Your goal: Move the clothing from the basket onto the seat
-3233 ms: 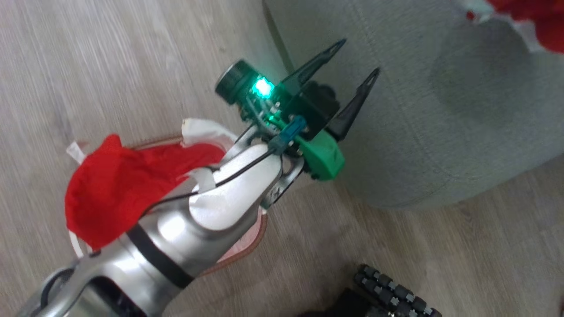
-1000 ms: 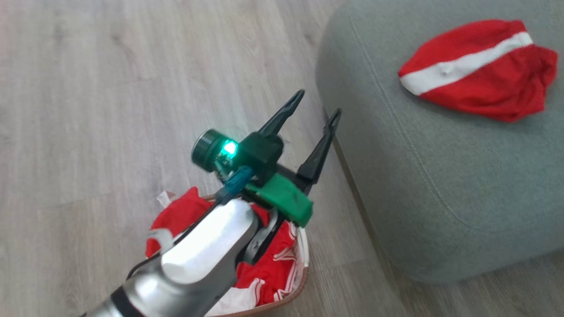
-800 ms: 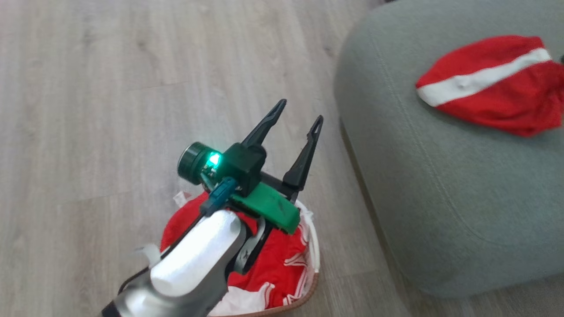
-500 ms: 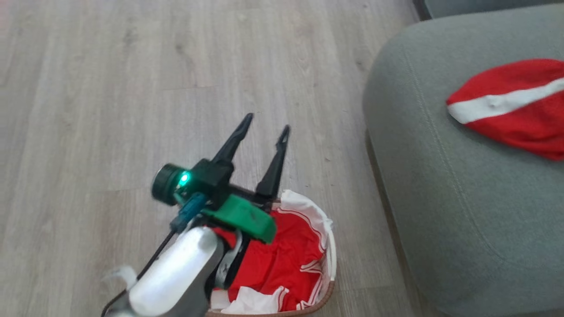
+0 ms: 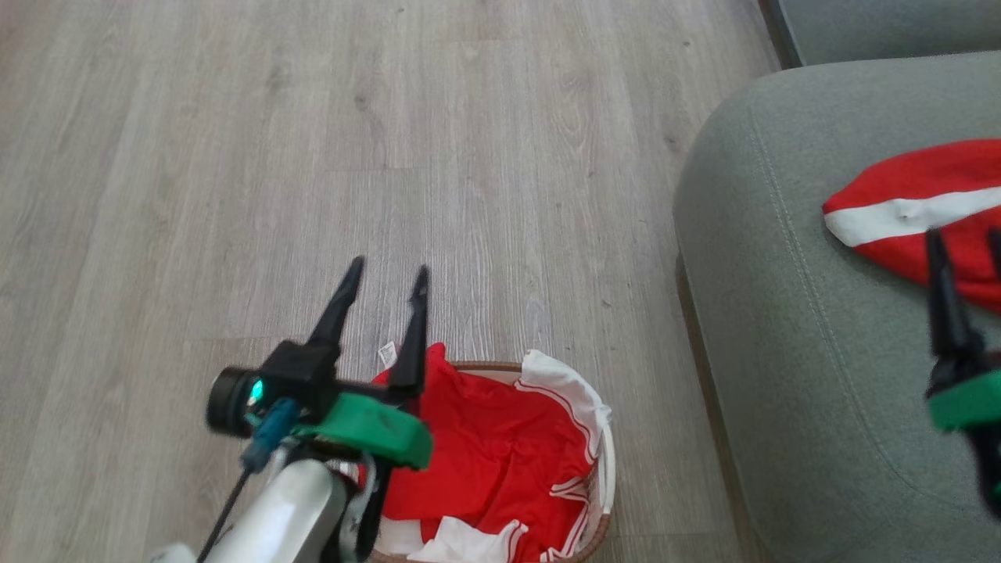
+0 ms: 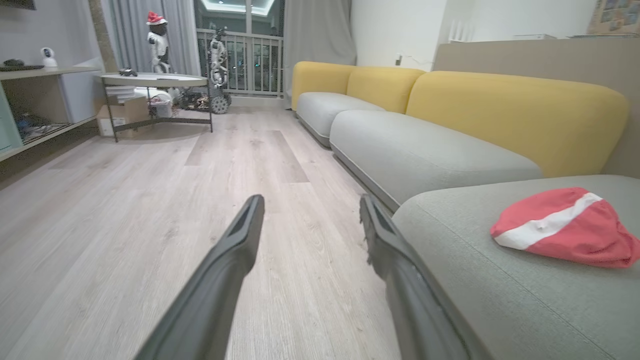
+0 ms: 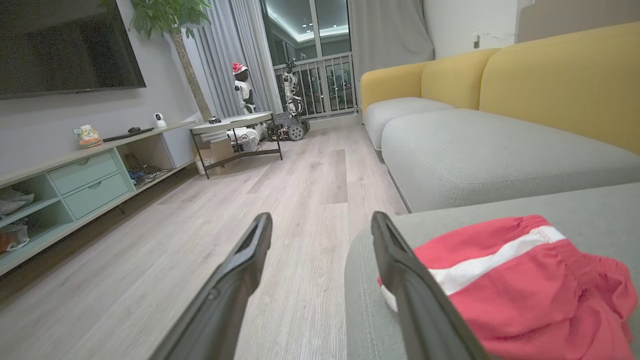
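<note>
The cream basket (image 5: 603, 478) stands on the floor at the bottom of the head view, heaped with red-and-white clothing (image 5: 485, 450). My left gripper (image 5: 389, 270) hangs over the basket's left side, open and empty, its fingers pointing out over the floor. Another red garment with a white band (image 5: 911, 205) lies on the grey seat (image 5: 782, 352) to the right. My right gripper (image 5: 963, 249) is blurred at the right edge, above the seat near that garment. The right wrist view shows this gripper (image 7: 321, 220) open and empty, with the garment (image 7: 515, 285) just right of it.
Pale wood floor (image 5: 313, 156) stretches ahead and to the left. In the left wrist view a grey sofa with yellow backs (image 6: 500, 105) runs along the right, and a round table (image 6: 155, 80) stands far back. A low shelf unit (image 7: 75, 180) lines the left wall.
The head camera has swung, shifting the seat rightward and bringing more of the basket into view. My left gripper sits lower in the picture, still open. My right gripper has come in at the right edge.
</note>
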### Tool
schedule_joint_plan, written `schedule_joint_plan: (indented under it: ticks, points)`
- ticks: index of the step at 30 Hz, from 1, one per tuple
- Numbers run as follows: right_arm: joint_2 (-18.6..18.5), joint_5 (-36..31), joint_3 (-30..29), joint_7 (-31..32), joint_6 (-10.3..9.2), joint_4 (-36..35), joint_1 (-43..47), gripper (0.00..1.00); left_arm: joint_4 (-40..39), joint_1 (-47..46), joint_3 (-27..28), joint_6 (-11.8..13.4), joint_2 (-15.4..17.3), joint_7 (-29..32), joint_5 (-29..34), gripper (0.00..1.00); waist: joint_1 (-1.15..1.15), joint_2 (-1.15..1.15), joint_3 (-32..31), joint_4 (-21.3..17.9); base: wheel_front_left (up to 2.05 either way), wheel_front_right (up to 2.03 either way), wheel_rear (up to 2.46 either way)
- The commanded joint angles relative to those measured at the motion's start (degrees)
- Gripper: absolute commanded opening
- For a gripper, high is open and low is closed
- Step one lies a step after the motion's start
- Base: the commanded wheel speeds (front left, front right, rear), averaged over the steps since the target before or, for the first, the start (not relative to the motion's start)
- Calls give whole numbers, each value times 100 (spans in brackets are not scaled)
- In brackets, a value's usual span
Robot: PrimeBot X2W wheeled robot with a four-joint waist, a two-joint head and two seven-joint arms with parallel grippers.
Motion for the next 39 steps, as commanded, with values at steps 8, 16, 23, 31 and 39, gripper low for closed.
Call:
schedule_joint_plan:
  ticks: [8, 16, 23, 31, 39]
  points:
    - [687, -581, -328, -52, -1, -750, 745, 100, -205, 410, 958, -105, -81, -54, 421, 100, 0, 0, -43, 84, 0, 0, 0]
    - [930, -848, -214, -52, -1, -954, 976, 100, -152, 751, 1427, -418, -235, -55, 907, 100, 0, 0, -99, 84, 0, 0, 0]
    - [949, -1007, -192, -52, -1, -1070, 1020, 100, -82, 837, 1693, -633, -432, -55, 1143, 100, 0, 0, -63, 54, 0, 0, 0]
    - [940, -1029, -151, -52, -1, -1100, 971, 100, 13, 837, 1903, -817, -633, -55, 1325, 100, 0, 0, -7, 48, 0, 0, 0]
    - [947, -974, -130, -52, -1, -1130, 907, 100, 36, 837, 2052, -940, -770, -55, 1447, 100, 0, 0, 110, -11, 0, 0, 0]
